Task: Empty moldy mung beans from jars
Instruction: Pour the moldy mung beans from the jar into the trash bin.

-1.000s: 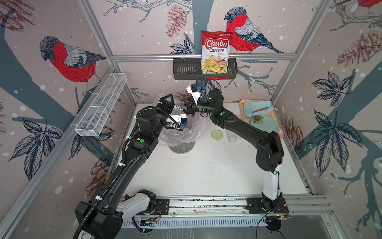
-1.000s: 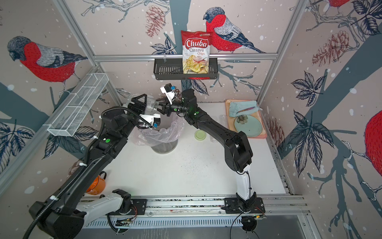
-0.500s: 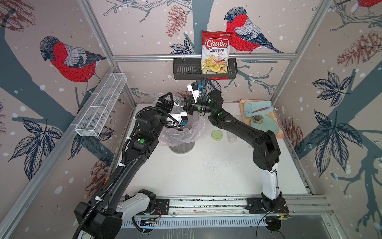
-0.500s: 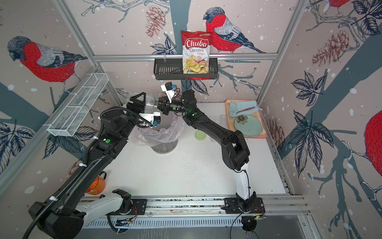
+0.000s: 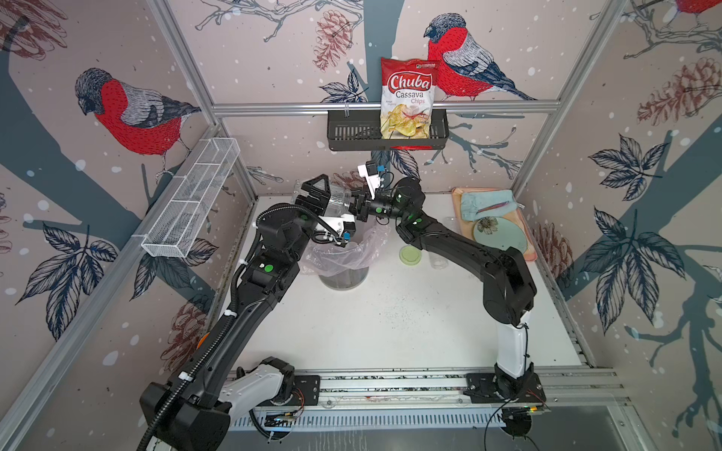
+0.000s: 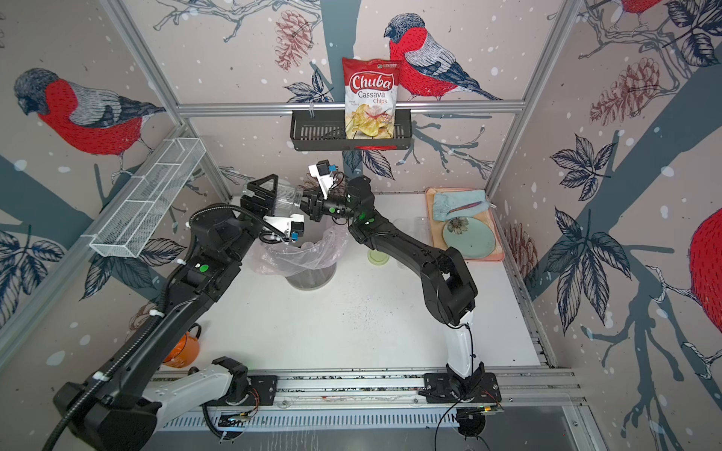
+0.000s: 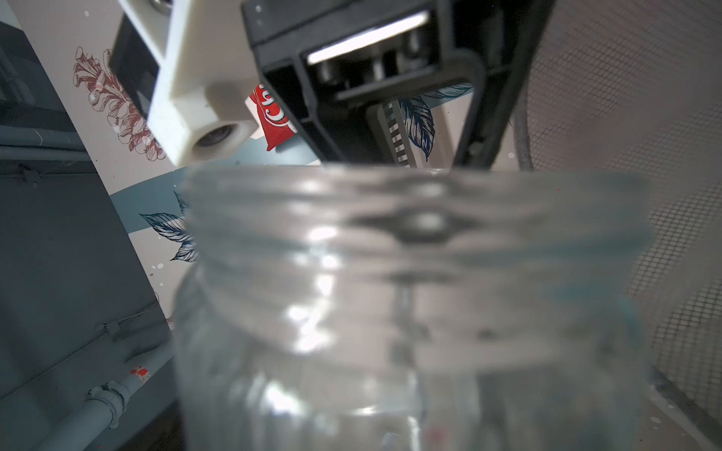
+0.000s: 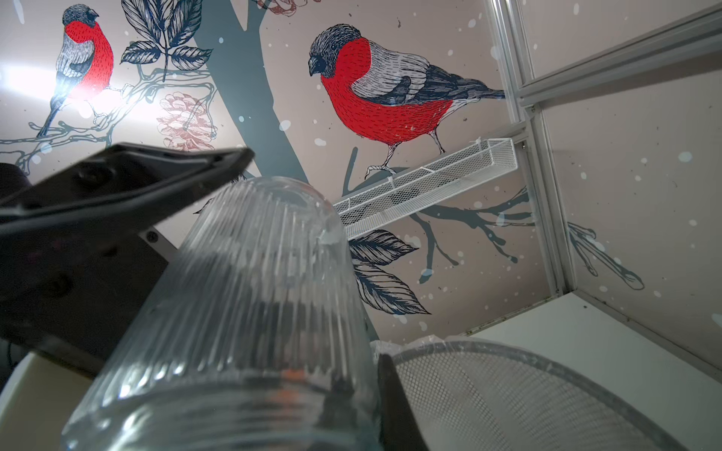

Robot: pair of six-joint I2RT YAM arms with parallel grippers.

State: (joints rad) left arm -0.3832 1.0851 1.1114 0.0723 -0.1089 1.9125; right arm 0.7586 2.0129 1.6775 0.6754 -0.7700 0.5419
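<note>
one jar spans left tool to right tool.

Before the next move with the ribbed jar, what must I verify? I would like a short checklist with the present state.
1. Right hand shut on the mouth of the ribbed jar: ok.
2. Left hand free of the jar: not yet, it is still around the jar; whether it has let go, cannot tell.
3. No mung beans left inside the jar: ok, it looks clear.
4. Bagged bin below the jar: ok.
5. Green lid off, lying on the table: ok.
</note>
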